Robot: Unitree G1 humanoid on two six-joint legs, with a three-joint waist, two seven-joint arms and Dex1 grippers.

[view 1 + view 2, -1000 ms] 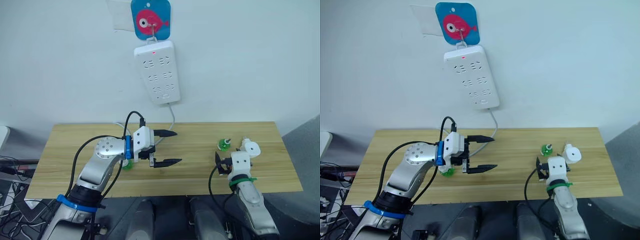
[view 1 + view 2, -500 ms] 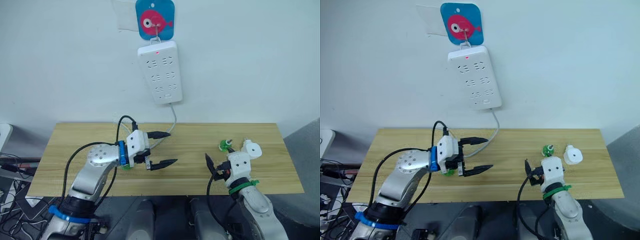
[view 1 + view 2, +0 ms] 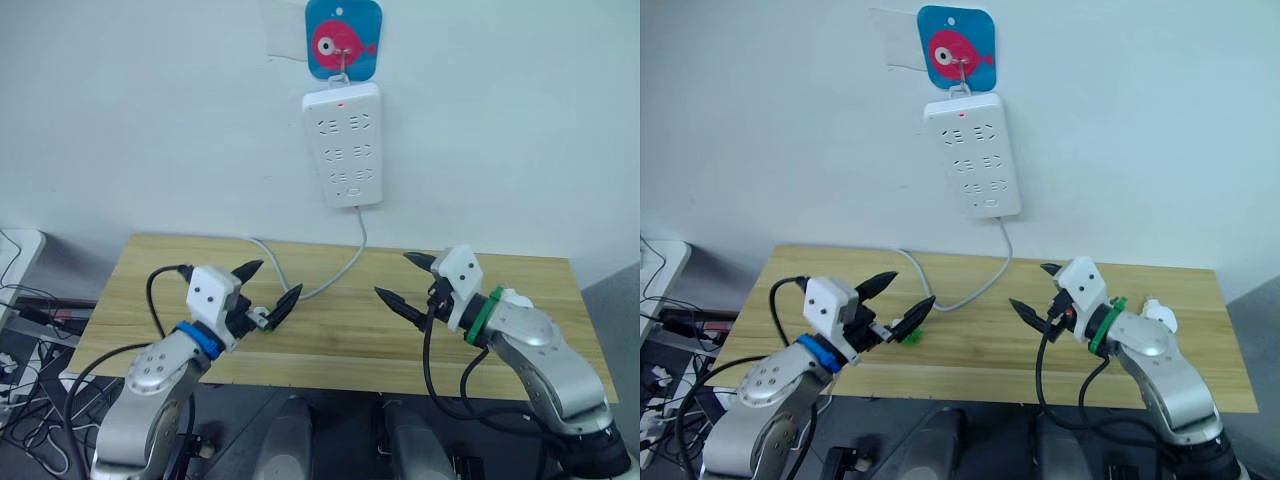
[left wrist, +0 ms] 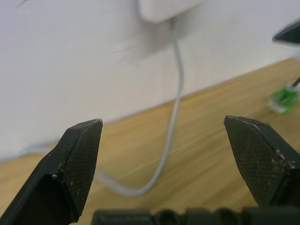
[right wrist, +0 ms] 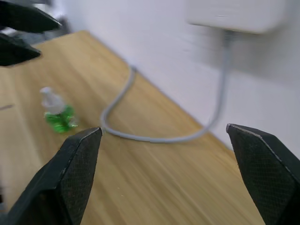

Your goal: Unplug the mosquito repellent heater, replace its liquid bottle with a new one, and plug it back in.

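So both my grippers are up over the wooden table (image 3: 330,330) right now, and both are spread wide with nothing between the fingers; the left gripper (image 3: 266,290) sits over the left part of the table, the right gripper (image 3: 405,279) over the right part, tips pointing roughly toward each other across the middle.

White power strip (image 3: 345,145) hangs on the wall above the table from a blue hook plate with a pink fish (image 3: 343,39), and there's a small red light near its top; all the sockets I can see look free. Its grey cable (image 3: 335,275) drops down, curls across the tabletop and heads off to the left.

The mosquito repellent heater (image 3: 1160,318) is lying on the table at the far right, just behind my right forearm, mostly hidden, so I can only catch a bit of white rounded plastic; it's well apart from the strip.

One green liquid bottle (image 5: 57,114) with a pale cap stands upright on the wood near my left gripper, just beside the cable's bend; another green bottle (image 4: 284,96) shows blurred in my left wrist view, over on the right gripper's side.
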